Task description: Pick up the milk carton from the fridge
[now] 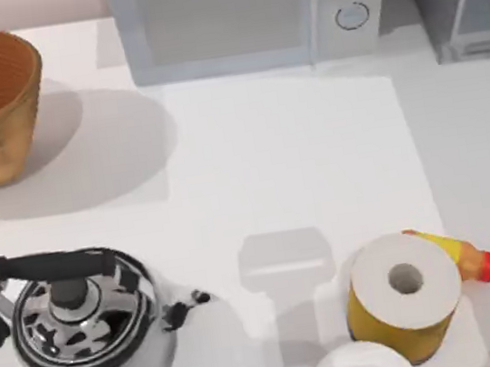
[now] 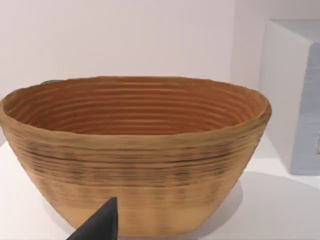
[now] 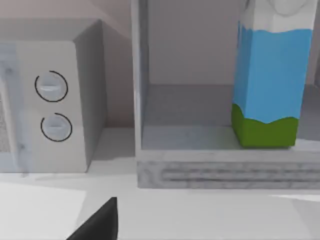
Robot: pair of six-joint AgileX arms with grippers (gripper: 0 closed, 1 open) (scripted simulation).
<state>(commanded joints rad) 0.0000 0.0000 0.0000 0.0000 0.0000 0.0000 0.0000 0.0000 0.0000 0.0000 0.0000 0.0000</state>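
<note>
Standing upright inside the open fridge [image 3: 220, 165] at the right wrist view's right side, the milk carton [image 3: 267, 80] remains ungrasped, and I cannot tell either end effector's state, so everything is left.

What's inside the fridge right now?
The milk carton stands upright on the floor of the fridge, in the right wrist view. The space beside it looks bare. The carton's top and the upper fridge interior are cut off, so not visible.
</note>
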